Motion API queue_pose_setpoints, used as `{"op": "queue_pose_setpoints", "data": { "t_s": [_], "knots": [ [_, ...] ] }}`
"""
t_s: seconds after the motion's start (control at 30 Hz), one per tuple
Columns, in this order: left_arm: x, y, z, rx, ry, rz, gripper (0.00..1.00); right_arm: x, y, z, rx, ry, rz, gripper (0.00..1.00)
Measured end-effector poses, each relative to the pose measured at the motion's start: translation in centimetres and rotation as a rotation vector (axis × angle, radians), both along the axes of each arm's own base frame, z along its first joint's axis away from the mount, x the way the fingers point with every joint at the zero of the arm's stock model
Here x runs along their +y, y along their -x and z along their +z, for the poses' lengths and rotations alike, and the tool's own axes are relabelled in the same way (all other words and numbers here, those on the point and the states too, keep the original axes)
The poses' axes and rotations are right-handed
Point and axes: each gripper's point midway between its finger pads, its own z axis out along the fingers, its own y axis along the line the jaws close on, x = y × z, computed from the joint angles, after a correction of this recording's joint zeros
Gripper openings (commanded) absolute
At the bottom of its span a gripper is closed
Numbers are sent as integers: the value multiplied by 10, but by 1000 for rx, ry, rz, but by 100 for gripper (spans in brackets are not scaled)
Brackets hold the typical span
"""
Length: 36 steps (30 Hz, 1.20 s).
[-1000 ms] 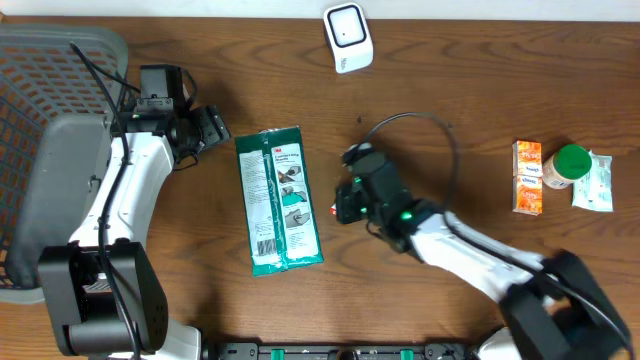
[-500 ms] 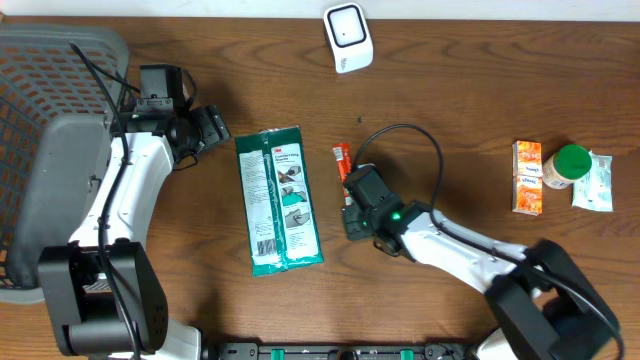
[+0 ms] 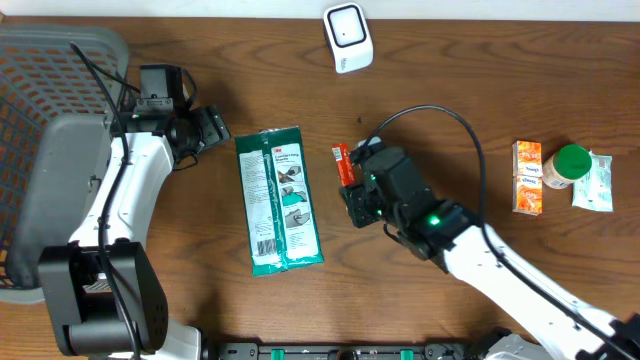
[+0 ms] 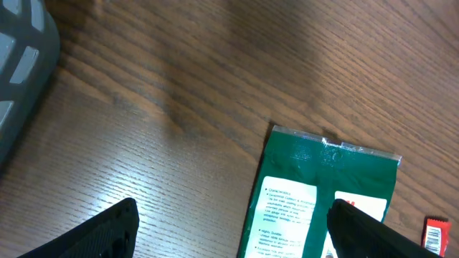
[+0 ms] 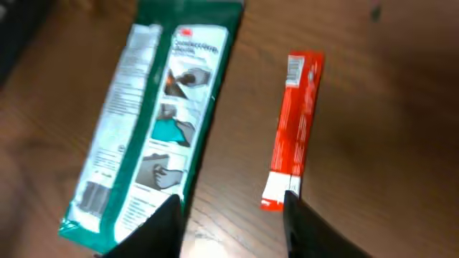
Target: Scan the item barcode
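wood grain fills the gap in the right claw [image 5: 233, 215], which hangs unclenched with nothing in it. just beyond its tips the red sachet [image 5: 292, 129] lies flat on the surface [image 3: 200, 310], a white patch at each end. its near end sits right by one fingertip; whether they touch cannot be told. to the left of the sachet, close but apart and roughly parallel to it, lies the green packet [image 3: 279, 200], printed side up. well off to the right stand two orange boxes [image 3: 527, 177], with a green-lidded jar [image 3: 570, 165] and a white pouch [image 3: 597, 182] just beside them. farther back on the left, the left claw [image 4: 233, 229] hangs over bare wood, spread wide and gripping nothing, the top end of the green packet just ahead of it. the grey basket [image 3: 50, 170] sits at the left edge. the white scanner [image 3: 347, 37] stands at the far edge, well apart from the sachet.
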Motion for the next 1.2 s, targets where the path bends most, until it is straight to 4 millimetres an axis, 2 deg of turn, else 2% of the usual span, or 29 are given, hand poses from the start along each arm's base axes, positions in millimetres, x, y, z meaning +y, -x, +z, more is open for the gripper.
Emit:
{"op": "queue_pose_setpoints", "data": {
  "t_s": [0.13,0.33,0.43,0.47,0.5,0.57,0.6,0.67,0.7,0.73,0.77,0.8,0.87,0.97,1.2],
  "knots": [
    [0,0,0,0,0,0,85,-11,8,16,88,58,2,48],
    [0,0,0,0,0,0,85,-19,-4,77,123,107,8,56],
    [0,0,0,0,0,0,85,-18,-12,89,118,112,9,68],
    [0,0,0,0,0,0,85,-16,-14,86,123,116,12,78],
    [0,0,0,0,0,0,85,-15,-15,82,133,123,13,99],
    [0,0,0,0,0,0,85,-13,-18,69,158,144,22,99],
    [0,0,0,0,0,0,85,-12,-19,62,170,155,26,99],
    [0,0,0,0,0,0,85,-10,-22,46,197,175,32,90],
    [0,0,0,0,0,0,85,-9,-24,36,216,185,30,77],
    [0,0,0,0,0,0,85,-9,-24,30,226,193,33,73],
    [0,0,0,0,0,0,85,-8,-25,22,246,202,29,54],
    [0,0,0,0,0,0,85,-8,-25,15,263,212,29,45],
    [0,0,0,0,0,0,85,-6,-28,-3,297,232,27,35],
    [0,0,0,0,0,0,85,-4,-32,-27,338,257,22,29],
    [0,0,0,0,0,0,85,-9,-36,-87,457,321,-25,26]
  ]
}}
